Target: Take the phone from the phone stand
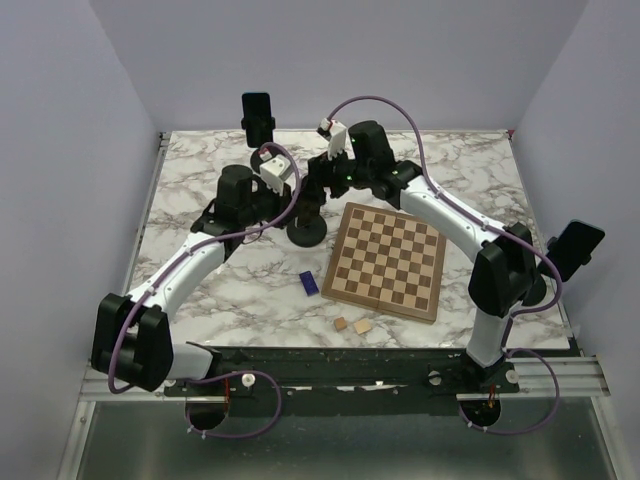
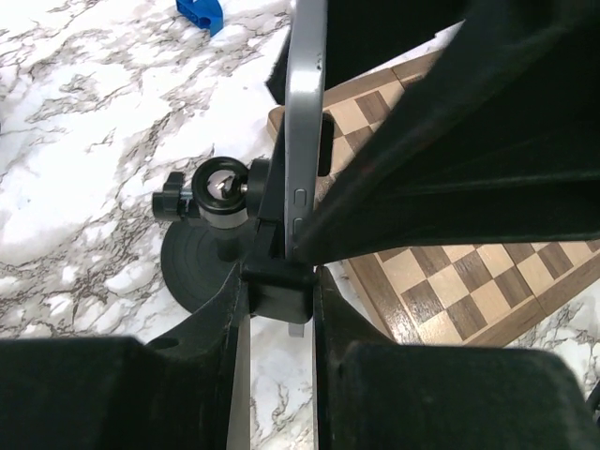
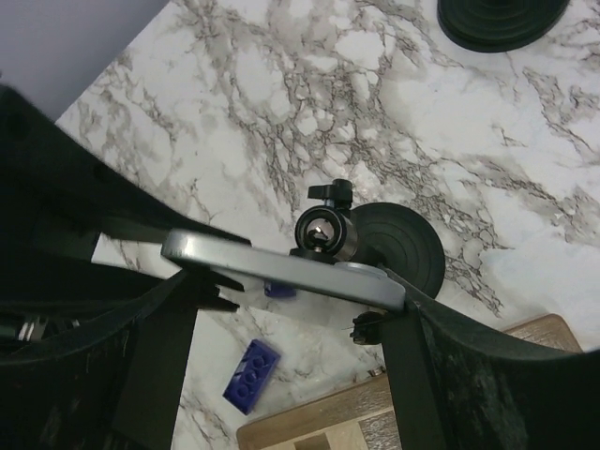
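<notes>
In the left wrist view you see the phone [image 2: 304,112] edge-on: a thin grey metal rim with two side buttons, standing upright in the phone stand [image 2: 223,192]. The stand shows a shiny ball joint, a small knob and a round black base. Your left gripper [image 2: 278,309] is clenched on the stand's black lower cradle, one finger pressed to each side. A blurred black shape [image 2: 469,141] fills the upper right and hides the phone's face. Behind it lie the chessboard [image 2: 450,272] and, at the top edge, a cut-off blue block [image 2: 200,11].

In the right wrist view the phone is again only a silver edge, slanting across the ball joint. Your right gripper [image 3: 292,305] grasps it, with a dark finger at each end of that edge. Both fingers are out of focus and the screen cannot be seen. A second round base [image 3: 502,19] is cut off at the top.

From above, both wrists crowd over the stand at mid-table, just left of the chessboard's far corner, so the phone itself is hidden. The table [image 1: 200,290] is white marble with grey veins. Two wooden cubes [image 1: 352,325] sit near its front edge, and a spare phone holder [image 1: 257,115] stands at the far edge. The walls [image 1: 60,150] are pale lavender.
</notes>
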`<act>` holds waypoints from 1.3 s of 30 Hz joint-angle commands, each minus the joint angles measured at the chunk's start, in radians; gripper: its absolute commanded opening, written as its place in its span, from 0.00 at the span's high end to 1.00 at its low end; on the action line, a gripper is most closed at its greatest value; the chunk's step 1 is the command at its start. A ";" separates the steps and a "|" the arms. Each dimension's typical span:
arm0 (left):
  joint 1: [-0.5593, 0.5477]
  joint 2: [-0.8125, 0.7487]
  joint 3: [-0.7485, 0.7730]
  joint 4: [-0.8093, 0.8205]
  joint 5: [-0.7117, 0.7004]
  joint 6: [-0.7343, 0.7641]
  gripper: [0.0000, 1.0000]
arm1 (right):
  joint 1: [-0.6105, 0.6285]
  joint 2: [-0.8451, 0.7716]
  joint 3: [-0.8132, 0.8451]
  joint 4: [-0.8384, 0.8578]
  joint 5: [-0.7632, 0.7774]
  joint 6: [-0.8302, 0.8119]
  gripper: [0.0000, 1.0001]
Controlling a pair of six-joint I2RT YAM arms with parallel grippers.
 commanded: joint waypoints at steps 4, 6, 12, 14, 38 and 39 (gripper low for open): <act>0.068 0.050 -0.006 0.076 0.194 0.021 1.00 | 0.020 -0.010 0.030 0.019 -0.361 -0.192 0.99; 0.068 0.052 -0.008 0.074 0.187 0.024 1.00 | 0.013 -0.009 0.014 0.056 -0.367 -0.177 0.99; 0.030 0.019 -0.029 0.106 0.107 -0.010 1.00 | 0.017 -0.032 0.001 0.105 0.041 0.059 0.83; 0.010 0.011 -0.032 0.111 0.058 -0.022 1.00 | 0.019 -0.079 -0.050 0.106 0.162 0.173 0.48; -0.035 -0.231 -0.031 -0.031 -0.158 -0.019 0.04 | 0.149 -0.216 -0.132 -0.022 0.719 0.419 0.00; -0.033 -0.267 -0.037 -0.045 -0.206 -0.009 0.04 | 0.153 -0.210 -0.126 -0.016 0.709 0.416 0.00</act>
